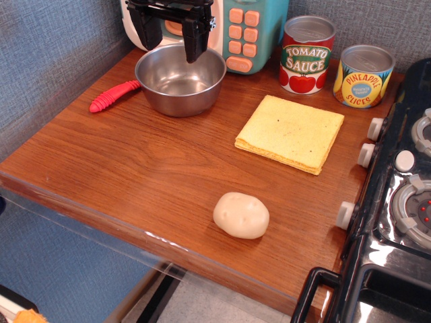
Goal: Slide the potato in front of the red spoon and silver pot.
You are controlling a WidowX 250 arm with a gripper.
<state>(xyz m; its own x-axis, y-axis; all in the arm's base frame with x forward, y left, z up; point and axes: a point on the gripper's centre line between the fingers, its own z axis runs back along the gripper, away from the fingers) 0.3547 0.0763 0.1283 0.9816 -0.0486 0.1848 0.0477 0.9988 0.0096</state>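
The pale cream potato (241, 214) lies on the wooden table near the front edge, right of centre. The silver pot (180, 79) stands at the back left. The red spoon (114, 95) lies just left of the pot, its ribbed handle pointing to the front left. My black gripper (171, 37) hangs above the pot's far rim, fingers apart and empty, far from the potato.
A yellow sponge cloth (290, 132) lies right of the pot. A tomato sauce can (306, 54) and a pineapple slices can (363, 75) stand at the back right. A toy microwave (246, 30) stands behind the pot. A toy stove (397, 195) borders the table's right side.
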